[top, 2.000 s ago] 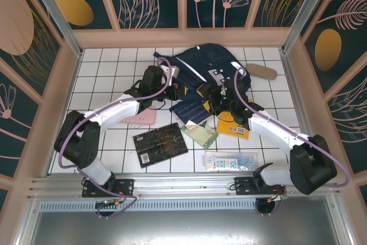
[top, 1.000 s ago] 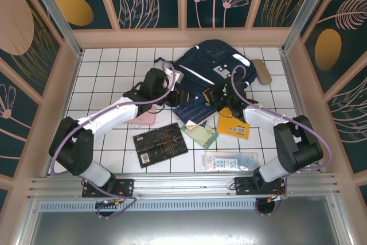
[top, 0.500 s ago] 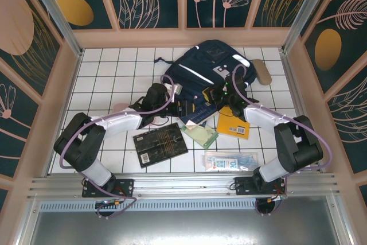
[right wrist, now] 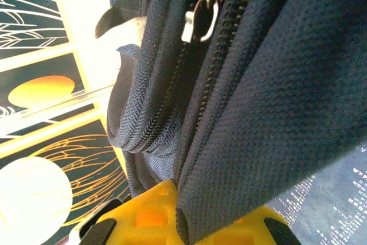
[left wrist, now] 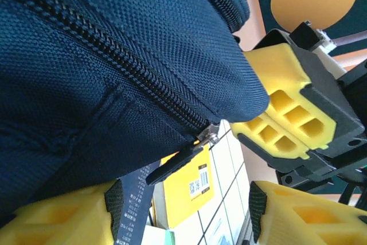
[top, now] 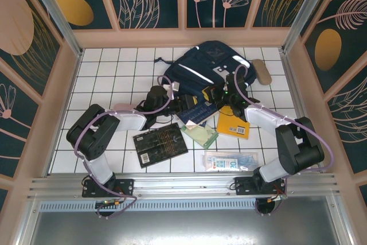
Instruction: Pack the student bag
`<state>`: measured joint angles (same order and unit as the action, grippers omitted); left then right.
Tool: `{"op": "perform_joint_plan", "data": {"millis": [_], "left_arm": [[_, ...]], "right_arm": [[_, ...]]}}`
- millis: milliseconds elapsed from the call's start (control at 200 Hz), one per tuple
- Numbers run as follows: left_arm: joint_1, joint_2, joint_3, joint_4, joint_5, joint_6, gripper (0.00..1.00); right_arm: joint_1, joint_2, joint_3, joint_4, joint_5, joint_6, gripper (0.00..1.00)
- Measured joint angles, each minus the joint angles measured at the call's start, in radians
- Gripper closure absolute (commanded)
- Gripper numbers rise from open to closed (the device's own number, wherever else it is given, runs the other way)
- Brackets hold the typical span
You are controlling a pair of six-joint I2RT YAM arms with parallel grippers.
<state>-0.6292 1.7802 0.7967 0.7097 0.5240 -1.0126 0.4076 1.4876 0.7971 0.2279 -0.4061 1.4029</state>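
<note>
The student bag [top: 206, 64], navy with white stripes, lies at the back middle of the tiled table. My right gripper [top: 220, 92] is at its near edge, shut on a fold of the bag's fabric [right wrist: 241, 159] that runs down between the yellow fingers [right wrist: 143, 219]. A metal zip slider [right wrist: 198, 20] shows higher up. My left gripper [top: 184, 102] stands open just left of it, under the bag's edge. A black zipper pull [left wrist: 175, 164] hangs above the gap between its pads [left wrist: 114, 202], touching neither. The right gripper's yellow fingers [left wrist: 281, 121] sit close by.
A dark blue booklet [top: 194, 111], a yellow book [top: 234, 124] and a green notebook [top: 200, 135] lie under and in front of the grippers. A black book [top: 160, 143] and a clear packet [top: 232, 160] lie nearer. A tan case [top: 264, 72] is at the right, a pink pouch [top: 125, 109] under the left arm.
My left gripper's jaws have opened wider and it has shifted right and nearer along the bag's edge, its arm folding lower. The right gripper has closed on the bag.
</note>
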Motion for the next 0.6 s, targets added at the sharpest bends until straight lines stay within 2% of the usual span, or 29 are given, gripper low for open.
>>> {"op": "perform_joint_plan", "data": {"millis": [390,601], "left_arm": [[0.0,0.06,0.009,0.095,0.026,-0.033,0.41],[0.0,0.065,0.009,0.135,0.04,-0.041,0.35]], "right_arm": [[0.003,0.0,0.0,0.02,0.0,0.05,1.0],[0.003,0.0,-0.002,0.052,-0.006,0.093,1.0]]}}
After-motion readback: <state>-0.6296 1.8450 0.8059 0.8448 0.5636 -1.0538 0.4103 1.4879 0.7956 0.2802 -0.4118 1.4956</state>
